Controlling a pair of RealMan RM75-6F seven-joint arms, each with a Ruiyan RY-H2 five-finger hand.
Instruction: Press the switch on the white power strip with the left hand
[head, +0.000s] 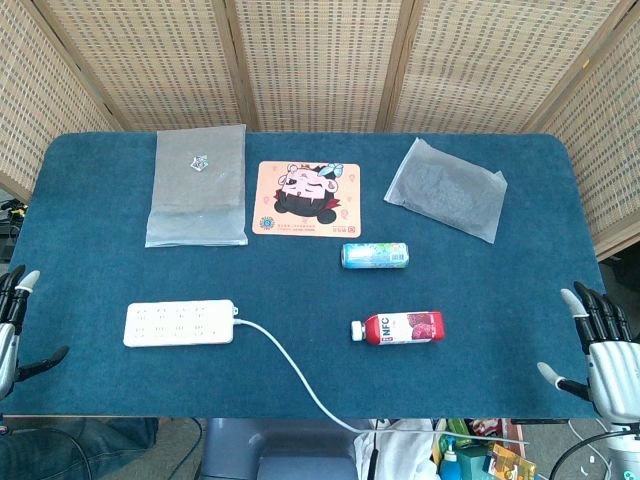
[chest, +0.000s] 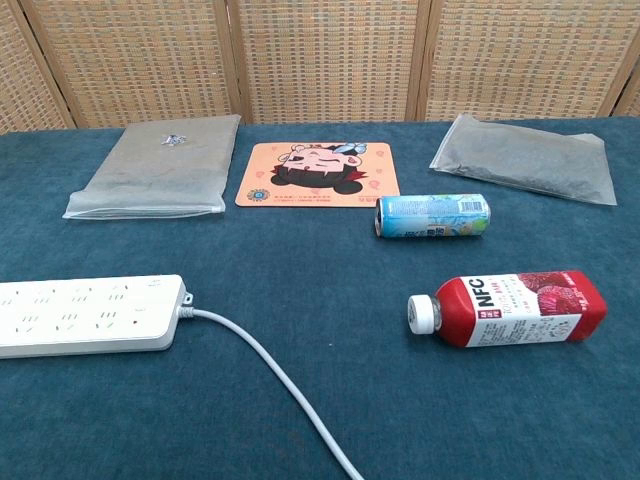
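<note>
The white power strip lies flat at the table's front left, its white cord running off over the front edge. The chest view shows the power strip at the left border with its cord leaving its right end; I cannot make out the switch. My left hand hangs at the left table edge, well left of the strip, fingers spread and holding nothing. My right hand hovers off the front right corner, fingers apart and empty. Neither hand appears in the chest view.
A red NFC juice bottle and a teal can lie on their sides mid-table. A cartoon mouse pad sits at the back centre, a clear bag to its left, a grey bag at its right. Wicker screens stand behind.
</note>
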